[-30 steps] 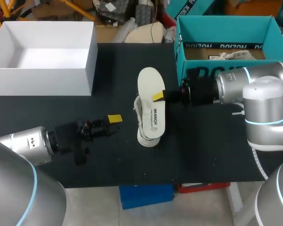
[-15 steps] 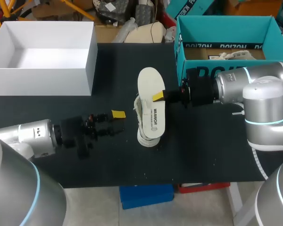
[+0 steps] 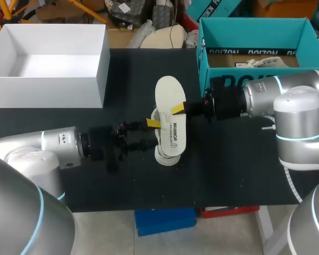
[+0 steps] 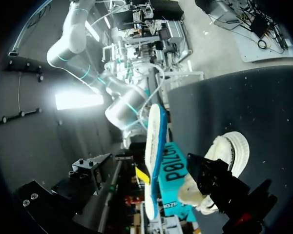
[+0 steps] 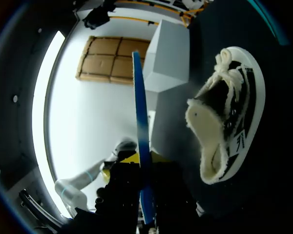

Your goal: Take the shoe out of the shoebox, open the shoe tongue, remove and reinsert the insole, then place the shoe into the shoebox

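While right gripper (image 3: 179, 109) pinches insole (image 3: 170, 93) over shoe (image 3: 165, 155) | left gripper (image 3: 150, 134) — spread, beside shoe

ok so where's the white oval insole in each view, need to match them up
Head view: the white oval insole faces the camera mid-table, above the white-soled lace-up shoe, with the right gripper shut on its edge.
Left wrist view: edge-on, a thin white strip ahead of the gripper, beside the shoe.
Right wrist view: edge-on, a thin blue strip between its own fingers.
Shared landmark: the shoe.
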`<state>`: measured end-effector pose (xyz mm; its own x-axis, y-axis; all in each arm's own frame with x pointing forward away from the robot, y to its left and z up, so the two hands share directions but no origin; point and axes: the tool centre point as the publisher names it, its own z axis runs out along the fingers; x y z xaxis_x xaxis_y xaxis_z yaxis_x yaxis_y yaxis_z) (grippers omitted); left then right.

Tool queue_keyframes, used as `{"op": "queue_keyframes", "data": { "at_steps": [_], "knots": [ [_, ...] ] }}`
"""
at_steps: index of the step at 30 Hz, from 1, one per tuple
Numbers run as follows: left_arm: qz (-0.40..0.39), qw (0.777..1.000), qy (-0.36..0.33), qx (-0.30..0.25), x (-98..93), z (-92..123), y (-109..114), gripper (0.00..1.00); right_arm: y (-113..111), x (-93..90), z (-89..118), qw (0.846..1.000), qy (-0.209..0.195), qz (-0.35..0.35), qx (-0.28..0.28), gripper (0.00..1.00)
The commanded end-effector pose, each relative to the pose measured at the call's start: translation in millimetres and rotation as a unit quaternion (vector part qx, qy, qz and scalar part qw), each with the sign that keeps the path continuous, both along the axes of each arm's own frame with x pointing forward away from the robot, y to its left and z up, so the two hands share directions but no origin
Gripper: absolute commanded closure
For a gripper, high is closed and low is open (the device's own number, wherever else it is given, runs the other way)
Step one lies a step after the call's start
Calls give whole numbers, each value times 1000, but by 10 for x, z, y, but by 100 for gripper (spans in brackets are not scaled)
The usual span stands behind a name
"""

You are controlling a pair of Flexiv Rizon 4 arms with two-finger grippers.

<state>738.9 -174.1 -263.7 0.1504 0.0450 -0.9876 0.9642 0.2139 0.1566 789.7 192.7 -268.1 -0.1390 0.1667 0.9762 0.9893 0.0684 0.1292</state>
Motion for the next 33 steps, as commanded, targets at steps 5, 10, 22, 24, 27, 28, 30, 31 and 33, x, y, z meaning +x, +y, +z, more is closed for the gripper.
{"op": "queue_keyframes", "data": {
  "at_steps": [5,10,22,24,27,28,30,31,33],
  "knots": [
    [0,1000,8,-18,191,-122,-173,38,12,-2,-3,1000,0,-1,-1,100],
    [-2,1000,10,-28,277,-122,-290,50,12,-2,-3,1000,0,-1,-1,100],
    [0,998,-8,-60,375,-53,-390,56,12,-2,-3,1000,0,-1,-1,100],
    [1,998,-9,-60,392,-53,-384,61,12,-2,-3,1000,0,-1,-1,100],
    [1,998,-11,-59,403,-49,-383,75,12,-2,-3,1000,0,-1,-1,100],
    [2,998,-11,-59,408,-47,-385,75,12,-2,-3,1000,0,-1,-1,100],
    [7,998,-16,-64,420,-38,-396,72,12,-2,-3,1000,0,-1,-1,100],
    [8,998,-15,-66,427,-31,-408,70,12,-2,-3,1000,0,-1,-1,100],
    [5,997,-19,-70,422,-24,-431,72,12,-2,-3,1000,0,-1,-1,100]
  ]
}}
